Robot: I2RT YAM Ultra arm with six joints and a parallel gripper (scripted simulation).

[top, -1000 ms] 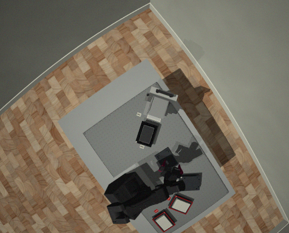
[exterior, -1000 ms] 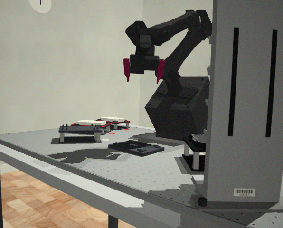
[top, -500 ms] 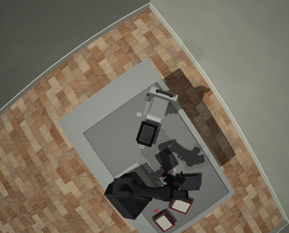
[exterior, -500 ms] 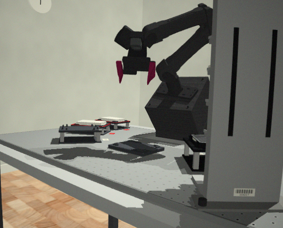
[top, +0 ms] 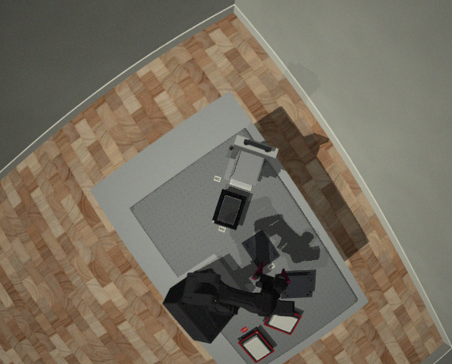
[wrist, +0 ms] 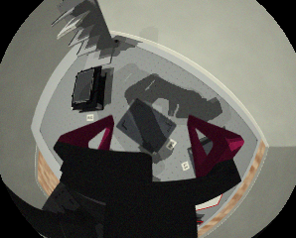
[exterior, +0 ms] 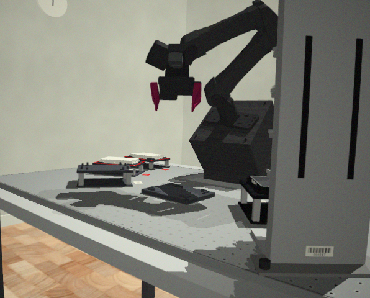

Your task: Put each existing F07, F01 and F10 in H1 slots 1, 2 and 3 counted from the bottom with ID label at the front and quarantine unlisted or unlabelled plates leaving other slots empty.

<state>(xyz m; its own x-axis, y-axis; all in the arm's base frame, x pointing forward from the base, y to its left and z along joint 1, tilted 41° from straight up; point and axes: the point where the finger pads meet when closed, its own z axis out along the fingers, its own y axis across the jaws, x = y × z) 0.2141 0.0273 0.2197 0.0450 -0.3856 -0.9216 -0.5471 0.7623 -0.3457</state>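
Note:
My gripper [top: 271,273] [exterior: 175,97] [wrist: 150,119] is open and empty, its red fingers wide apart, high above the deck between the flat regrip nest [top: 257,244] [exterior: 179,192] [wrist: 144,126] and the raised recovery nest [top: 301,285] [exterior: 102,168]. The grey plate hotel H1 [top: 252,164] [exterior: 323,192] [wrist: 82,20] stands at the far end of the deck, and a white plate edge [top: 240,183] shows at its front. Its slots are hidden. The landing nest [top: 217,214] in front of it holds a dark-looking plate [top: 230,207] [exterior: 261,180]. No ID label is readable.
Two red-rimmed quarantine nests near the arm's base each hold a white plate [top: 283,321] [top: 255,345] [exterior: 146,155] [exterior: 119,159]. The arm's black base block [top: 196,309] [exterior: 233,144] stands at the deck's edge. Small deck labels lie beside the stations.

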